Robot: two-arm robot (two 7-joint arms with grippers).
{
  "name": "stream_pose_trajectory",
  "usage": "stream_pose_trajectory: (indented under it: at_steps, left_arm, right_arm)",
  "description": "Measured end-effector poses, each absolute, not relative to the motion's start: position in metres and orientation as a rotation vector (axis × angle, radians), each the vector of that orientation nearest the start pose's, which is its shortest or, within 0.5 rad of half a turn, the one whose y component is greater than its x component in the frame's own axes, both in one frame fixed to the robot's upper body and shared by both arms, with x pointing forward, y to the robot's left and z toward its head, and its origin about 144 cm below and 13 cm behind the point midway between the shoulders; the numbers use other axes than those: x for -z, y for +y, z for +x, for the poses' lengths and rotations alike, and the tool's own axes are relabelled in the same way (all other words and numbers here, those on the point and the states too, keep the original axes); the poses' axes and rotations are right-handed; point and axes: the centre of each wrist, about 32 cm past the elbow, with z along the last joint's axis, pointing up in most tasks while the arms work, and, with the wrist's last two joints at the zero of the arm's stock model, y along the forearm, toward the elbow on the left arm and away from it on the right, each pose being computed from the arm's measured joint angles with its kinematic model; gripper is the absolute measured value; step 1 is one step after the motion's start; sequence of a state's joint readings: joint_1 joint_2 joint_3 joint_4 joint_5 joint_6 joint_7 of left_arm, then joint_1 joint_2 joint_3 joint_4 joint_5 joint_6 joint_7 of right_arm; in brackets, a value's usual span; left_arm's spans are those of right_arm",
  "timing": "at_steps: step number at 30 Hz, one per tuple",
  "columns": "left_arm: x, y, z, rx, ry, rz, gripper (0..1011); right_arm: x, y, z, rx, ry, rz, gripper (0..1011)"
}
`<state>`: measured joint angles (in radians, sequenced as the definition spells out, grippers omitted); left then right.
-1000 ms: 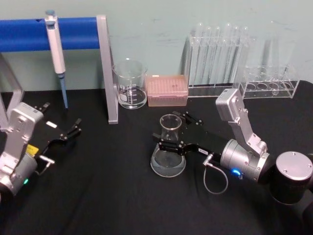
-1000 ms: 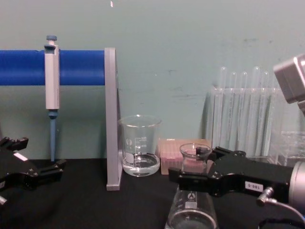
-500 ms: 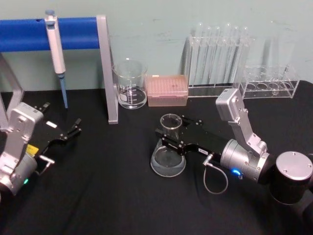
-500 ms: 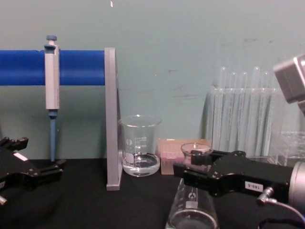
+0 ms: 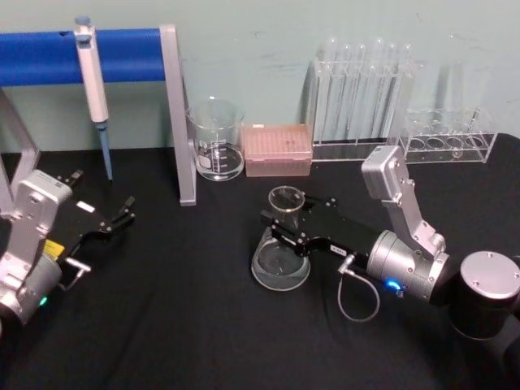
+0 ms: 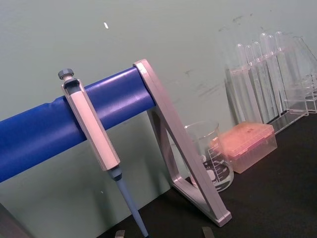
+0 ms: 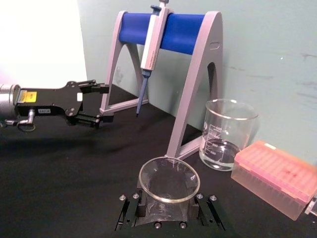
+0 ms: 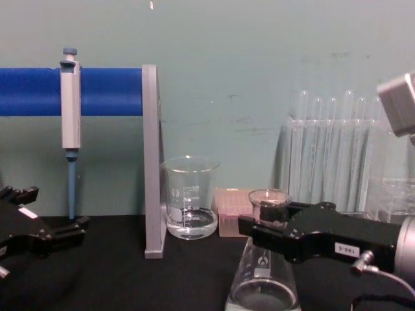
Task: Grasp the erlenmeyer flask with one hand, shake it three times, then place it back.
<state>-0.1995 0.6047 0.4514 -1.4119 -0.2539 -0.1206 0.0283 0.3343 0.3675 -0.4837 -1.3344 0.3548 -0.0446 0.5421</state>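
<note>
Two tools, right tool (image 5: 281, 225) gripping the erlenmeyer flask (image 5: 280, 268) by the neck at head-view centre, chest view adding its white markings (image 8: 262, 261), left tool (image 5: 122, 214) idle, fingers apart, middle left.

Glossy clear glass erlenmeyer flask (image 5: 280, 272); matt black cloth (image 5: 179, 325); smooth grey metal stand (image 5: 180, 122)

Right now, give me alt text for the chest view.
The right gripper clamps the flask by its neck at lower right. Behind are a beaker, a pipette on a blue stand and test tubes; left gripper rests open at lower left.
</note>
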Motion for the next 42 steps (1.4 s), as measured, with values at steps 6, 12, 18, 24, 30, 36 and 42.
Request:
stream_pose_trajectory:
  at_steps: [6, 12, 18, 24, 30, 36, 42]
  left_arm:
    - [-1.140, 0.310, 0.489, -1.248, -0.285, 0.304, 1001]
    - [-1.140, 0.310, 0.489, -1.248, -0.285, 0.304, 1001]
    - [-1.140, 0.310, 0.489, -1.248, -0.285, 0.304, 1001]
    - [-1.140, 0.310, 0.489, -1.248, -0.285, 0.304, 1001]
    - [-1.140, 0.310, 0.489, -1.248, -0.285, 0.304, 1001]
    - [-1.140, 0.310, 0.489, -1.248, -0.285, 0.304, 1001]
    - [-1.140, 0.310, 0.489, -1.248, -0.285, 0.304, 1001]
  right_arm:
    - [-1.159, -0.224, 0.527, 0.705, -0.057, -0.095, 451]
    - [-1.168, -0.223, 0.527, 0.724, -0.071, -0.088, 451]
    - [-1.182, -0.222, 0.526, 0.751, -0.086, -0.078, 451]
    - [-1.198, -0.222, 0.523, 0.779, -0.097, -0.073, 451]
    - [-1.210, -0.221, 0.522, 0.798, -0.105, -0.072, 451]
    - [-1.223, -0.221, 0.520, 0.815, -0.118, -0.060, 451]
    - [-1.233, -0.222, 0.519, 0.828, -0.128, -0.057, 451]
